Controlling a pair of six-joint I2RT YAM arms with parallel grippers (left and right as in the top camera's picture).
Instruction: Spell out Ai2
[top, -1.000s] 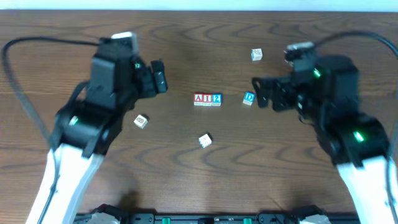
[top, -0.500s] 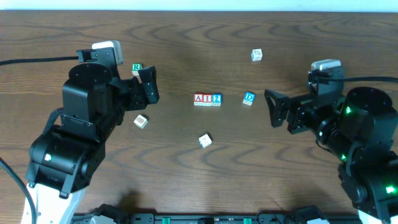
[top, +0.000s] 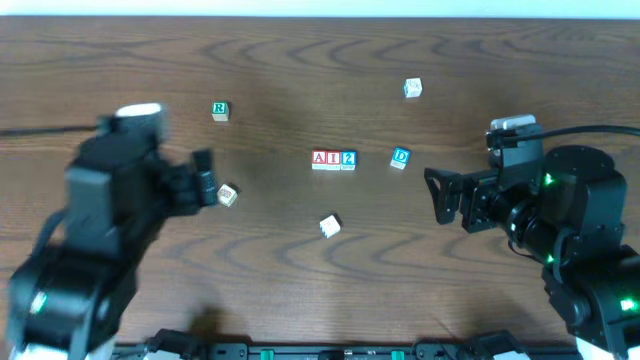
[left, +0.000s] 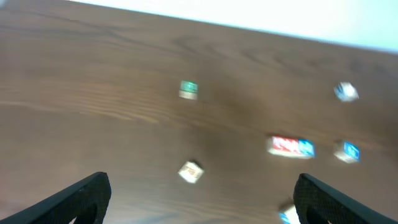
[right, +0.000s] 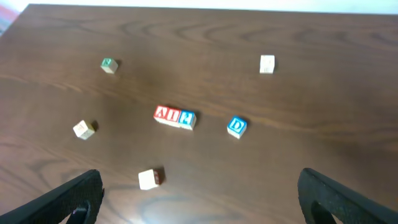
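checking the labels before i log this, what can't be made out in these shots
Left wrist view: motion blur smears the Ai2 row and green cube; letters unreadable.
Overhead: pale cubes too small to read their faces.
Overhead: left gripper smeared by blur.
Both wrist views: the fingers run off the bottom edge.

Soft, even overhead light; dark wood table reads dim, white strip at far edge blown out. Left arm motion-blurred from overhead. Left wrist view smeared throughout, Ai2 row illegible. Right wrist view sharp, faint near-edge sheen.
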